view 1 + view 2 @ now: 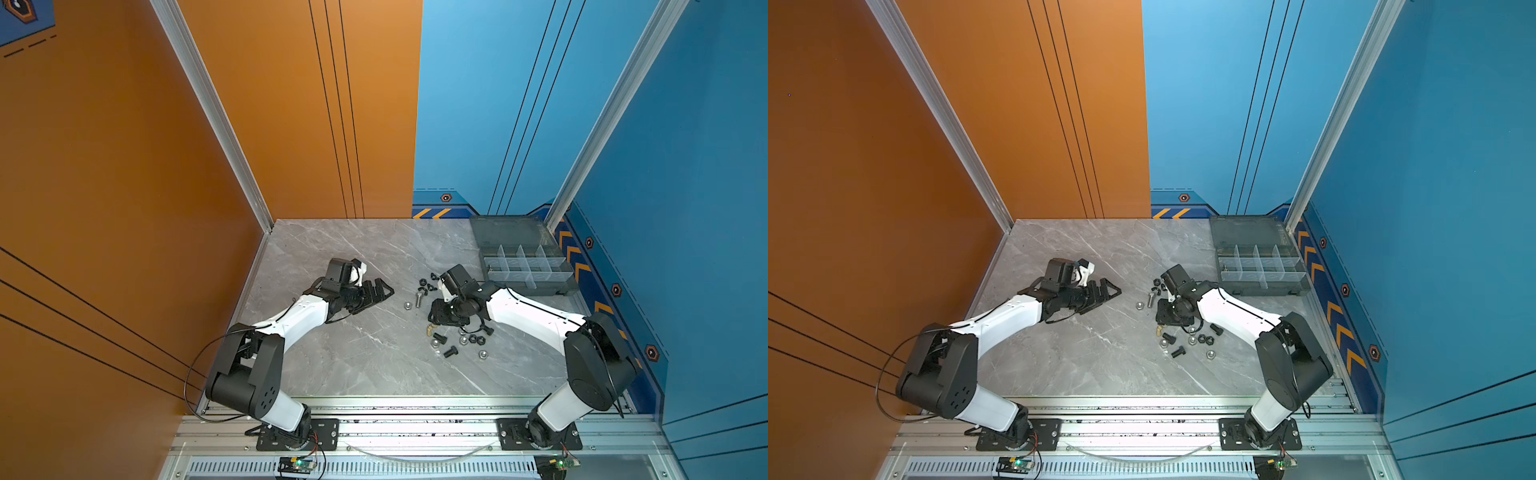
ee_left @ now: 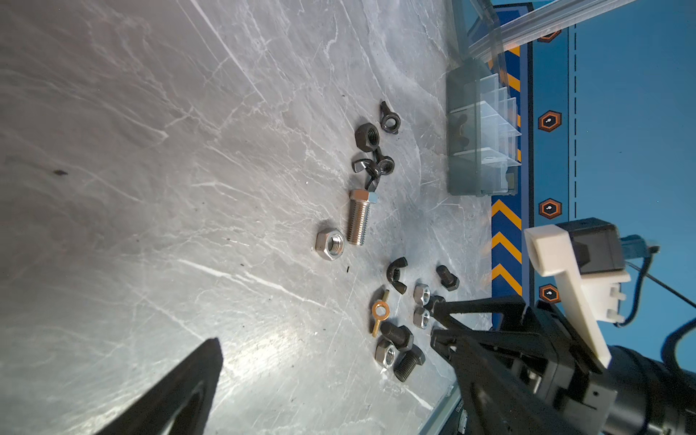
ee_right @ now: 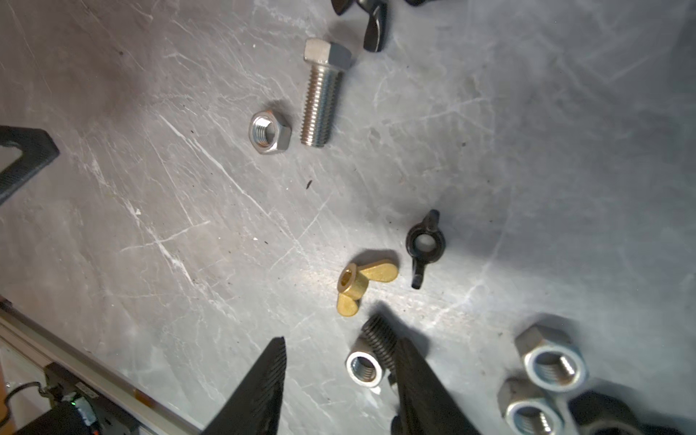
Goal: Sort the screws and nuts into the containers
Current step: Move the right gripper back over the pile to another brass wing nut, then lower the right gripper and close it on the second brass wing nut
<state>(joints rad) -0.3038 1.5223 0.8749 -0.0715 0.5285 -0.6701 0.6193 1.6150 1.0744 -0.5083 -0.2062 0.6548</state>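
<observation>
We find the right gripper [image 3: 341, 344] low over the loose parts in the lower middle of its wrist view, jaws apart and holding nothing. Between them lies a silver nut [image 3: 364, 370], touching a black bolt [image 3: 377, 337] that runs under one finger [image 3: 422, 384]. The left gripper [image 1: 384, 291] rests left of centre in both top views, apart from the parts. Only one of its fingers [image 2: 188, 388] shows clearly, but its jaws stand wide open. The box [image 1: 544, 289] of compartments sits open at the upper right of the table [image 1: 332, 365], well apart from the parts.

Our worry is the close. We judge the jaws could catch nut and bolt together, and the mixed pair would land in one compartment. Or a finger nudges the round bolt, which rolls and knocks away the nut or the brass wing nut [image 3: 361, 288] just beside it. A flat nut on smooth stone may also slip from a shallow pinch.

Much is hidden. In both top views the right arm [image 1: 528, 311] covers some of the parts. At the lower right of the right wrist view more nuts [image 3: 553, 367] are cut by the frame edge. The fingers are clear of the table. The smoky walls blur the compartments, though a brownish piece [image 2: 461, 130] seems to lie in one.
</observation>
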